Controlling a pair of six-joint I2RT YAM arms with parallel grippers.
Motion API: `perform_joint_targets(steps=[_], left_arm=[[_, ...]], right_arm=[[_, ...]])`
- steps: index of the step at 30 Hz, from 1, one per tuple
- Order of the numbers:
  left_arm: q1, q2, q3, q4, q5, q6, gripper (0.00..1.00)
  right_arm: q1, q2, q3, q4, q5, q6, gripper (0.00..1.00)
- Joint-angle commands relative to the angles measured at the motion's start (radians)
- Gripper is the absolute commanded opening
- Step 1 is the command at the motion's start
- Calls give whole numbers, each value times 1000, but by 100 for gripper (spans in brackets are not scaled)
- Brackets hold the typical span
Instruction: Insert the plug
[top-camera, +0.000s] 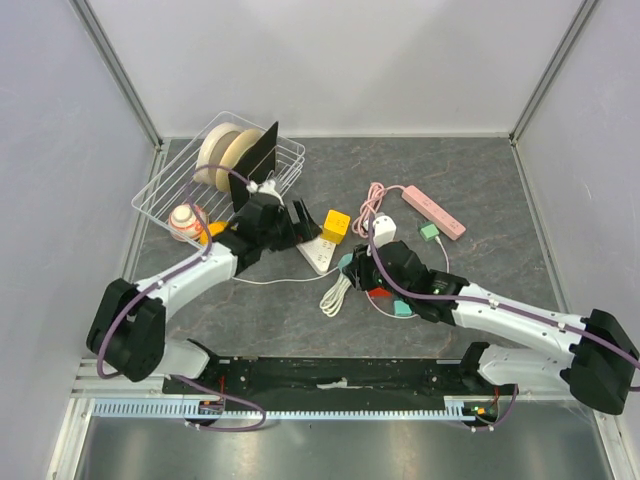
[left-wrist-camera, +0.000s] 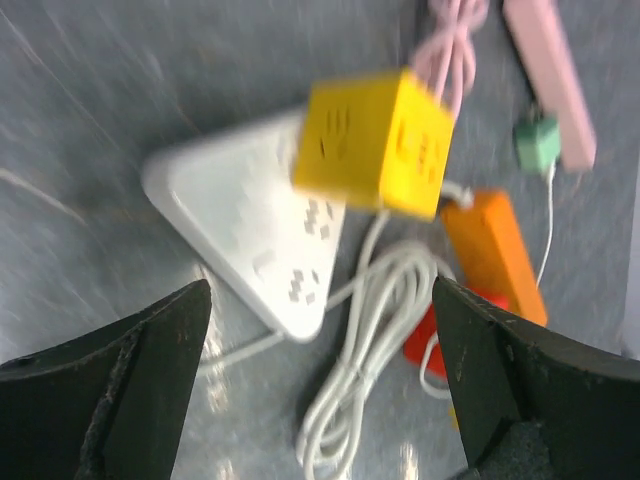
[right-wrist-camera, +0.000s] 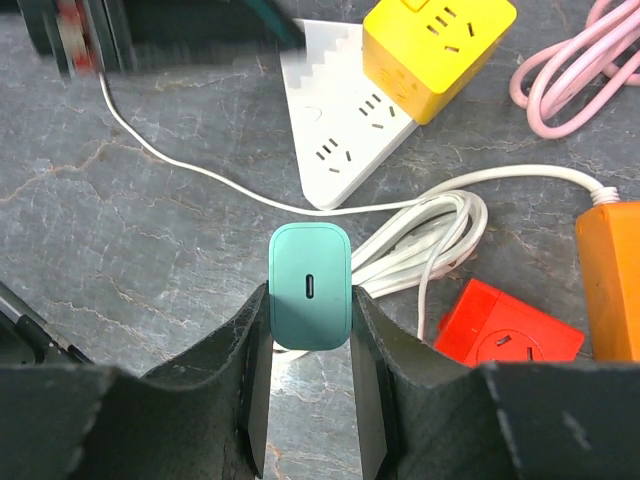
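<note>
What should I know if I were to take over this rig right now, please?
Left gripper: open, holding nothing, above the white triangular power strip.
Right gripper: shut on the teal plug, its port face towards the wrist camera; prongs hidden.
Things: the strip lies mid-table with a yellow cube socket at one end; a coiled white cable lies between strip and plug.
Done: plug is gripped and aimed towards the strip.
To do: bring it to a free outlet on the strip and push it in; the left arm looks placed to steady the strip.
</note>
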Motion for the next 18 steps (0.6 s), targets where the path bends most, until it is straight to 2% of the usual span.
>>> perform_joint_targets(steps=[1,6,8,10,12,15,18], left_arm=[[96,51,158,-22,-63,160,95],[133,278,395,-126,-38,280,83],[136,365,467,-157,-17,286,72],[135,413,489,-180,-18,288,62],[136,436,501,-204,-31,287,61],[135,468,503,-281,-93,247,51],[133,473,465,-299,-69,221,46]], right_arm=[[-3,-47,-12,30,45,12,0],[-1,-59,-20,23,37,23,0],[-1,-67,-21,12,37,24,0],[-1,-71,-26,7,40,24,0],[-1,-76,-27,4,36,24,0],[-1,-74,-32,6,29,26,0],[-1,-65,-32,12,17,30,0]])
